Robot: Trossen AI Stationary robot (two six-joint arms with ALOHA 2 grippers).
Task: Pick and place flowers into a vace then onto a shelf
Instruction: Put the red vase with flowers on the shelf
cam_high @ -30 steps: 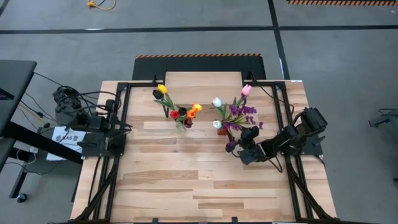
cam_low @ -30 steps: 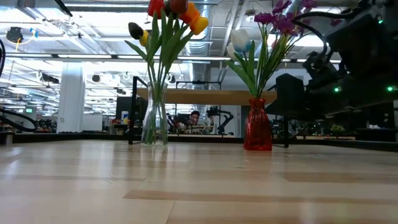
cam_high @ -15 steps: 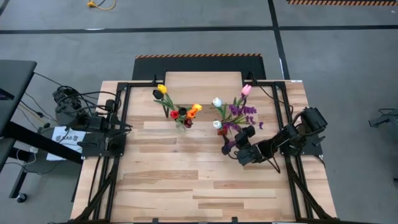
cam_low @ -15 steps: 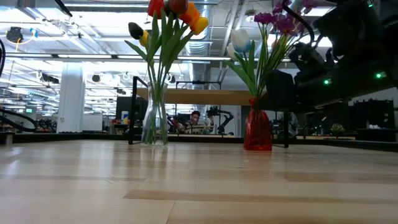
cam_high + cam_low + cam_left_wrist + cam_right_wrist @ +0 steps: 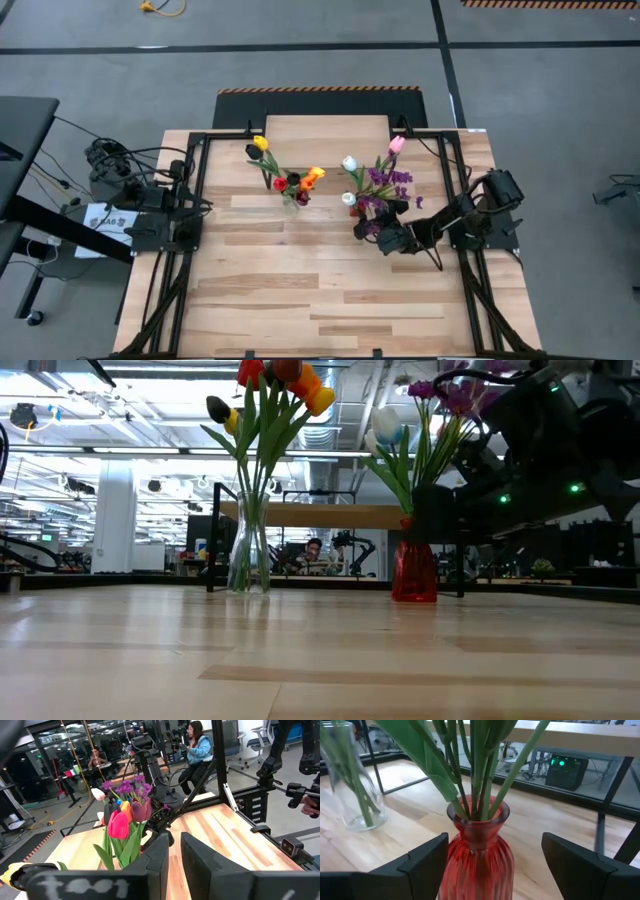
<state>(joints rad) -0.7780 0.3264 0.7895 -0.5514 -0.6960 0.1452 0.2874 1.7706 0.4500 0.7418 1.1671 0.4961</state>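
Bench [image 5: 300,290]: a pale plank top is seen from above, with both vases standing toward its far half, just in front of the shelf.
Shelf [image 5: 325,128]: the light wooden stand on thin black legs is shown behind the red vase, its top still bare of any vase.
Right end effector [image 5: 492,862]: it is held wide apart at the red vase, one finger [image 5: 417,862] on each side of the ribbed body, and no contact can be made out.
Left end effector [image 5: 175,857]: it is parked well to the left of the red vase at the bench edge, its fingers drawn narrow with nothing between them.
Red vase [image 5: 479,857]: it stands upright on the bench, filled with flowers [image 5: 440,400], purple sprigs and pale tulips among them.
Clear vase [image 5: 248,550]: it is placed to the left of the red vase, apart from it, holding red, orange, yellow and dark tulips.
Step judged in hand: the red vase is being squared up for a grasp before a lift to the shelf.
Advice: the grip is best taken low on the body, centred, and closed gently; the vase should be kept upright, lifted clear of the shelf's edge, and the stems kept free of the arm.
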